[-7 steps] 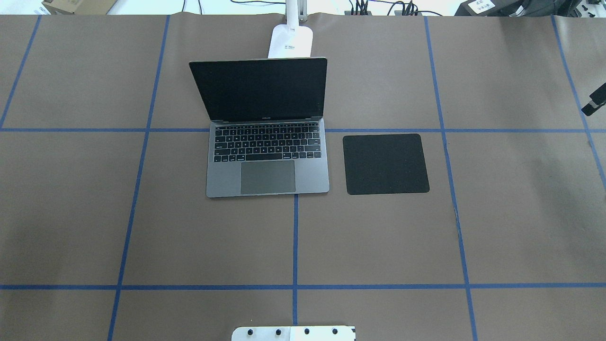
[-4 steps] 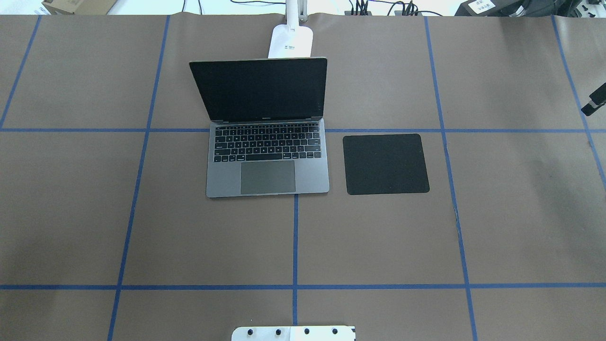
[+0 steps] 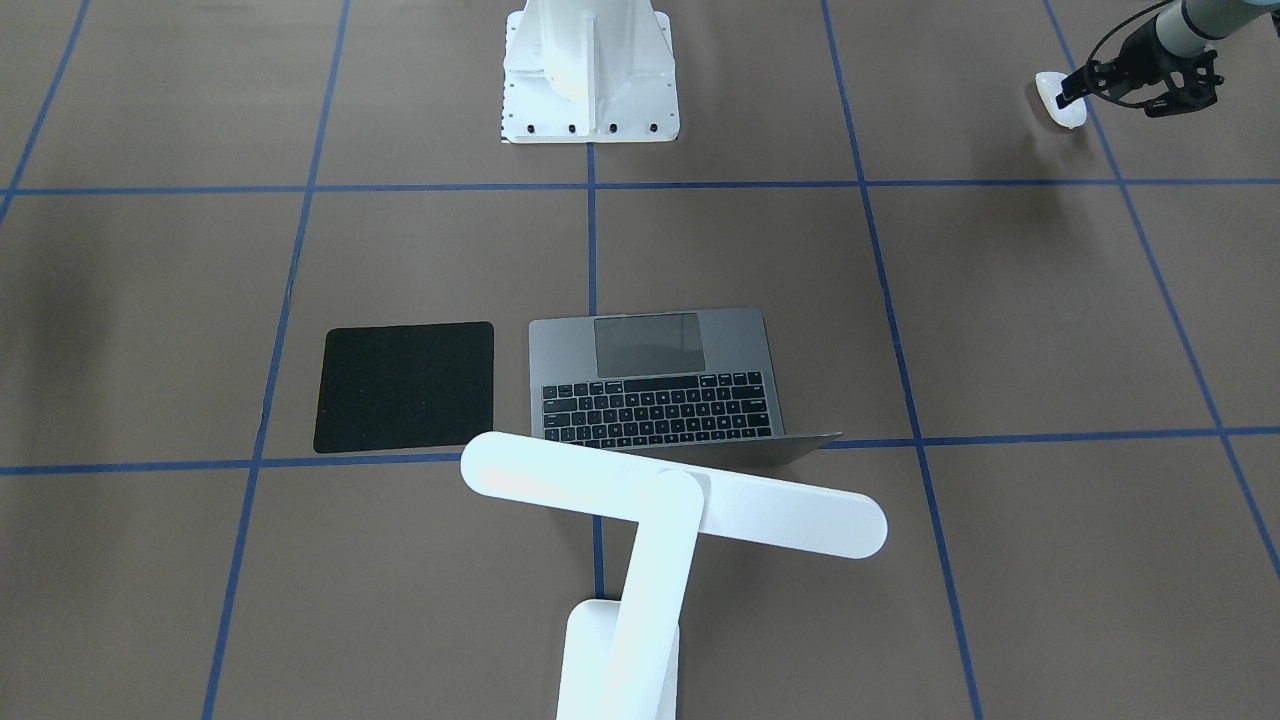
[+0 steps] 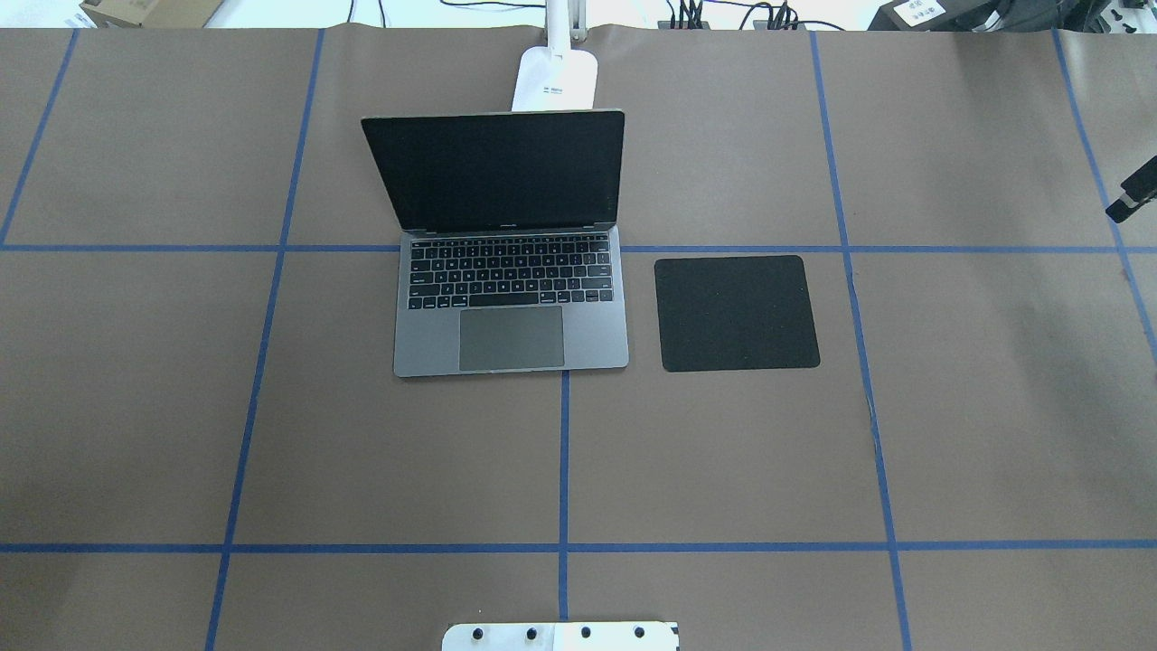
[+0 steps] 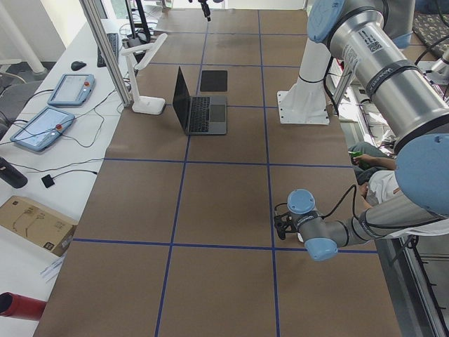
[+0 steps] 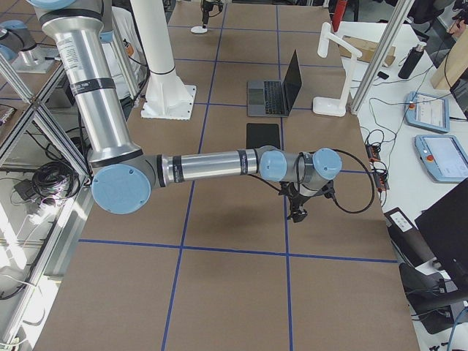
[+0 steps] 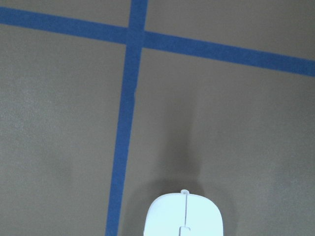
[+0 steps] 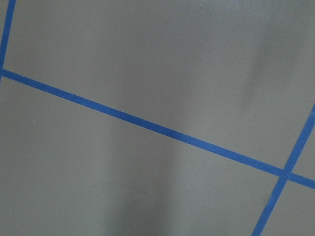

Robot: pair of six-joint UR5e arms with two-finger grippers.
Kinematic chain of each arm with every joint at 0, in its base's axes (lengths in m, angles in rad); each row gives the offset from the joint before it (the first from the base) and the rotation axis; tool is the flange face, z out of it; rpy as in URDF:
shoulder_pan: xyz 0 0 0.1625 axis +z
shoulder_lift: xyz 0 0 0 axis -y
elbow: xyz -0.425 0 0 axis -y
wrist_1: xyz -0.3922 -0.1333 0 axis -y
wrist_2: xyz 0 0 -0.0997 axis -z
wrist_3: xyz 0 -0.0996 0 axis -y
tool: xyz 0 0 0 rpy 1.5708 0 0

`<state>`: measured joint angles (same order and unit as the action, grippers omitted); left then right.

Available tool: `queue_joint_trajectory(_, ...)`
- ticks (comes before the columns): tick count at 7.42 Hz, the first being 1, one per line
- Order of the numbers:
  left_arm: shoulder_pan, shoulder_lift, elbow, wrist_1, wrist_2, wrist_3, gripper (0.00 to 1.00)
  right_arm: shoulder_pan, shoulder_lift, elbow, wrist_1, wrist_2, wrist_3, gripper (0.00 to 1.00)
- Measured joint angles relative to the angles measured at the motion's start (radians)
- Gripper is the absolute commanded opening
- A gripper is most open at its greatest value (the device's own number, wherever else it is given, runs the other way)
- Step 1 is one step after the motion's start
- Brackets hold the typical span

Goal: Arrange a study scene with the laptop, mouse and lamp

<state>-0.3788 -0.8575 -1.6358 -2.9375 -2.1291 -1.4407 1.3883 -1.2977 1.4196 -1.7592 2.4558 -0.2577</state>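
The open dark-grey laptop (image 4: 511, 307) sits at the table's middle, also in the front-facing view (image 3: 650, 385). The white lamp (image 3: 670, 495) stands behind it, its bar head over the screen's top edge and its base (image 4: 556, 81) at the far edge. The white mouse (image 3: 1060, 100) is far out on my left side, outside the overhead view. My left gripper (image 3: 1072, 92) is open over it, just above the table. It fills the bottom of the left wrist view (image 7: 184, 216). My right gripper (image 4: 1130, 201) hangs over bare table at the right edge; I cannot tell its opening.
A flat black square pad (image 4: 737, 312) lies just right of the laptop. The white bolted pedestal (image 3: 590, 70) stands at the near middle edge. Blue tape lines grid the brown table cover. Tablets and cables lie beyond the table's far edge (image 5: 42, 126).
The right gripper's tip at the overhead view's right edge has shifted very slightly. The laptop, lamp and pad have not moved.
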Motion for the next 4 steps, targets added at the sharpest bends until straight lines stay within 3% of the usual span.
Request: queue_joint_trajectory(4,0.069,-0.013,0.011,-0.012,0.009,-0.024,1.00,-0.003,-0.006,-0.007,0.019,-0.003,0.000,0.98)
